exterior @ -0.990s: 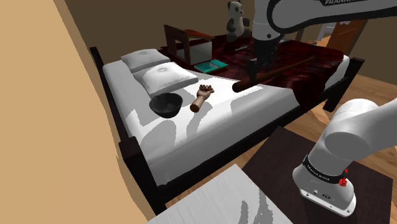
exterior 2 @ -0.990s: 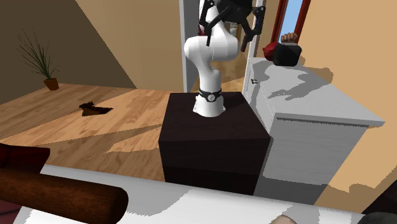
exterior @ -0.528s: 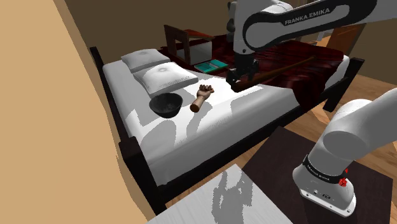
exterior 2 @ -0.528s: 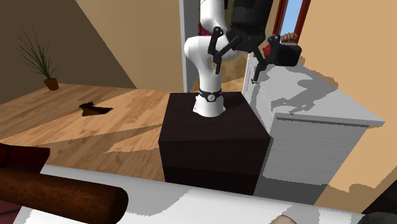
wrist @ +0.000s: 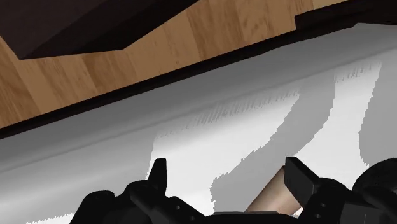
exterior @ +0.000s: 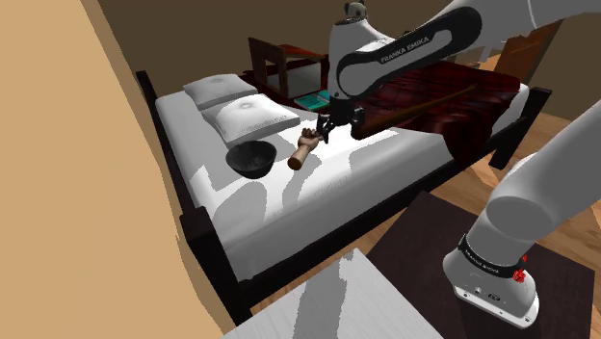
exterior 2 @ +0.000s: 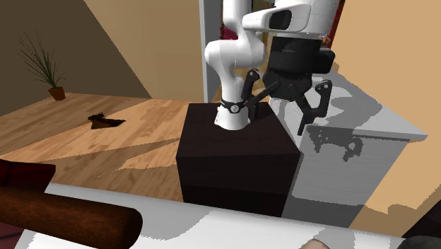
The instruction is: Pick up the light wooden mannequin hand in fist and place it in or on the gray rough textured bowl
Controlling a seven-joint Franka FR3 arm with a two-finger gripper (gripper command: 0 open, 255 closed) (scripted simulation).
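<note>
A light wooden mannequin hand [exterior: 304, 148], closed in a fist, lies on the white bed sheet [exterior: 337, 183]. Its wrist stub points toward the bed's near edge. A dark grey bowl [exterior: 251, 158] sits just beside it, toward the shoulder view's left. My black gripper [exterior: 330, 124] hangs low over the fist end, open, touching nothing. In the wrist view the gripper [wrist: 229, 175] has its fingers spread, and the tan wrist stub [wrist: 273, 194] shows near one finger. The second exterior view shows the gripper [exterior 2: 277, 113] open above the sheet.
Two white pillows [exterior: 252, 117] lie behind the bowl. A teal tray [exterior: 320, 99] sits behind the gripper; a dark red blanket [exterior: 453, 91] and a long brown rod [exterior: 424, 106] sit to the shoulder view's right of the gripper. A tan wall [exterior: 77, 193] borders the bed's left side in the shoulder view.
The arm has swung toward the shoulder view's left and come down, from over the red blanket to just above the fist. The fingers stayed open.
</note>
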